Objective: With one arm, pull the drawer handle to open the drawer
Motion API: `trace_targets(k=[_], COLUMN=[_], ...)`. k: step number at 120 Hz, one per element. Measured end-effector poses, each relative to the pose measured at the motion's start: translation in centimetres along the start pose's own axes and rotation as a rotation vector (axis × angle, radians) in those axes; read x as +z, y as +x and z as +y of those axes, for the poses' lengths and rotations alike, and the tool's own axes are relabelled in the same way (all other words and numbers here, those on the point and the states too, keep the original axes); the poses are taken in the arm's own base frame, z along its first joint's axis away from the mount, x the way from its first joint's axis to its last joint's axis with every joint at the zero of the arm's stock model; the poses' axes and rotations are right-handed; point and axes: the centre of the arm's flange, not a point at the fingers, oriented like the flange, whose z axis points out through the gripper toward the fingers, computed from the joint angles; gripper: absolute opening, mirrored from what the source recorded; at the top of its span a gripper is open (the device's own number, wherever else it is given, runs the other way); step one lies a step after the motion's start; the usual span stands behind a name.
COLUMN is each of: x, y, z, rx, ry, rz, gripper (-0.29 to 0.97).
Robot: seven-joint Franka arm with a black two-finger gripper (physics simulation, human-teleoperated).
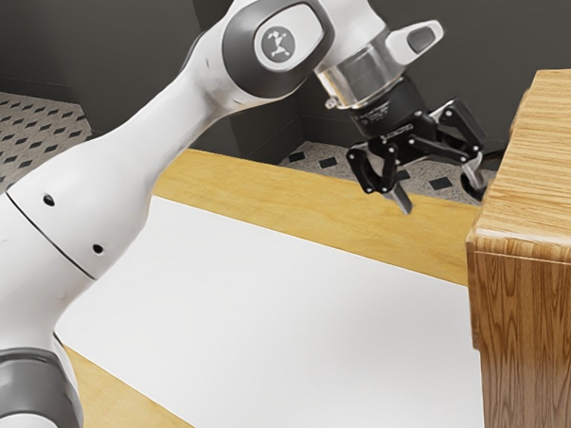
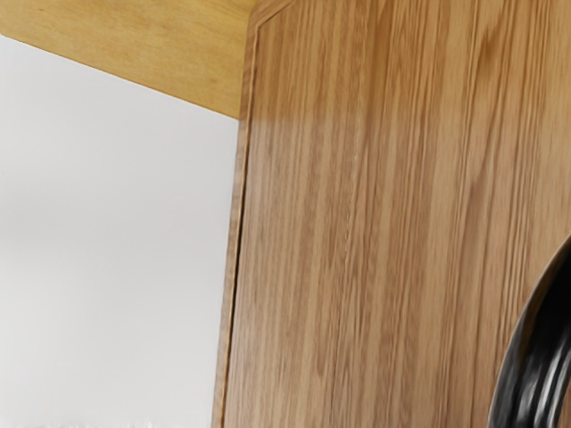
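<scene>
My hand (image 1: 440, 198) released, upper right of exterior view, beside the drawer (image 2: 375, 223); black handle (image 2: 535, 366) judged rigid, slick: I'd grip mid-bar.

arm (image 1: 123, 183): glossy white shells, grey joint bands, small black screw holes
joint cap (image 1: 278, 44): grey ring, white disc, dark emblem
flange (image 1: 360, 73): silver
gripper (image 1: 440, 199): black

Wooden table (image 1: 266, 201) under a white sheet (image 1: 271, 309), wooden cabinet (image 1: 535, 288) at the exterior view's right
</scene>
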Motion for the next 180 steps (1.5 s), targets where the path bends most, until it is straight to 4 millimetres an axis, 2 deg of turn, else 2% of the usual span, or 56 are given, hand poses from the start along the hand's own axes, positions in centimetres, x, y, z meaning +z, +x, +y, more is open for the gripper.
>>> trace_targets(k=[56, 84, 102, 121, 162, 180], x=[-2.2, -3.3, -4.5, -5.4, -10.3, -15.0], y=[0.7, 1.8, 2.9, 3.3, 3.8, 1.9], z=[-3.2, -6.1, -9.0, -10.5, -16.2, -17.2], rx=[-0.037, -0.061, -0.089, -0.091, -0.133, -0.134], ry=[0.046, 0.072, 0.076, 0.075, 0.021, 0.001], rz=[0.005, 0.008, 0.013, 0.013, 0.034, 0.089], gripper=[0.68, 0.68, 0.68, 0.68, 0.65, 0.65])
